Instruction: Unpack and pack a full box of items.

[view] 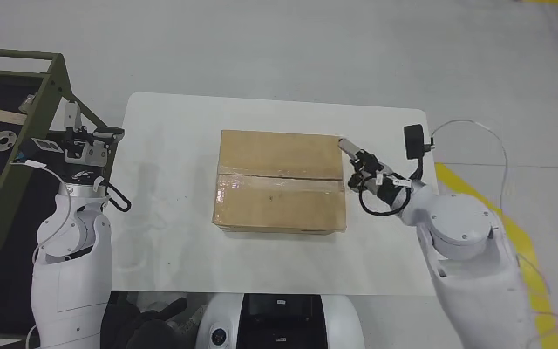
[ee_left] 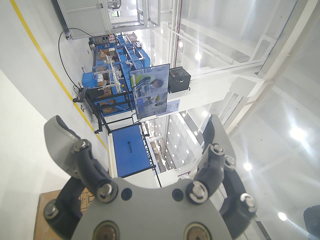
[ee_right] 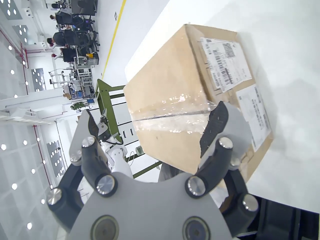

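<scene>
A brown cardboard box lies in the middle of the white table, its top seam closed with clear tape. Paper labels cover the side facing my right arm. My right gripper is open at the box's right edge, level with the taped seam; one fingertip is close to the top corner, and I cannot tell whether it touches. At the table's left edge, away from the box, my left gripper is open and holds nothing. A corner of the box shows behind it.
A green-framed cart stands just off the table's left side, close to my left arm. Bare table surface surrounds the box on all sides. A yellow floor line runs past the right side.
</scene>
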Motion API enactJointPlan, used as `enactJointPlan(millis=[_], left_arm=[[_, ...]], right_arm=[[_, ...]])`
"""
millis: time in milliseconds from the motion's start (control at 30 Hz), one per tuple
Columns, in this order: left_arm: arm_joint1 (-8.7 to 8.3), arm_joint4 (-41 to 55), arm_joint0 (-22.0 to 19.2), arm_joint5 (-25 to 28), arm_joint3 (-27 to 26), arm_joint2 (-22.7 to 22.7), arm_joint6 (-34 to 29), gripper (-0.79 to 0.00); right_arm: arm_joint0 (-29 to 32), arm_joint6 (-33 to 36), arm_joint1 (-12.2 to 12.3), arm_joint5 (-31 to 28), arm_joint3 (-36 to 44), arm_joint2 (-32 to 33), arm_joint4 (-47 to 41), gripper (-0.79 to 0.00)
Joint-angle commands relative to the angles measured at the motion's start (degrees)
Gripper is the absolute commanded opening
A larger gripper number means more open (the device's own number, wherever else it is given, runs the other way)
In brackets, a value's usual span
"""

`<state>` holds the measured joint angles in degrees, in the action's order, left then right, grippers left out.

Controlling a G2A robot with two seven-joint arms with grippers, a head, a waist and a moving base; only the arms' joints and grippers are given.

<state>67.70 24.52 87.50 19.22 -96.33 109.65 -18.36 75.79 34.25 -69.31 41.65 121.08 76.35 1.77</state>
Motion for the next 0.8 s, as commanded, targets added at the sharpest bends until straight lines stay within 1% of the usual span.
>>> enactJointPlan(millis=[0, 100, 167, 367, 533, 767], left_arm=[[0.0, 0.0, 0.0, 0.0, 0.0, 0.0, 0.0, 0.0], [0.0, 0.0, 0.0, 0.0, 0.0, 0.0, 0.0, 0.0], [0.0, 0.0, 0.0, 0.0, 0.0, 0.0, 0.0, 0.0], [0.0, 0.0, 0.0, 0.0, 0.0, 0.0, 0.0, 0.0], [0.0, 0.0, 0.0, 0.0, 0.0, 0.0, 0.0, 0.0], [0.0, 0.0, 0.0, 0.0, 0.0, 0.0, 0.0, 0.0]], right_arm=[[-1.3, 0.9, 0.0, -1.5, -0.3, -1.2, -0.5, 0.0], [-4.2, 1.9, -0.2, -2.6, -1.8, -4.3, 0.0, 0.0], [-6.1, 2.1, -0.5, -4.0, -3.5, -6.5, -1.5, 0.0], [-13.2, 2.1, -2.1, -7.5, -8.9, -15.3, -4.1, 0.0], [-19.8, 1.8, -3.9, -10.0, -13.8, -22.6, -6.9, 0.0], [-27.8, -0.4, -7.5, -14.0, -21.3, -31.7, -12.3, 0.0]])
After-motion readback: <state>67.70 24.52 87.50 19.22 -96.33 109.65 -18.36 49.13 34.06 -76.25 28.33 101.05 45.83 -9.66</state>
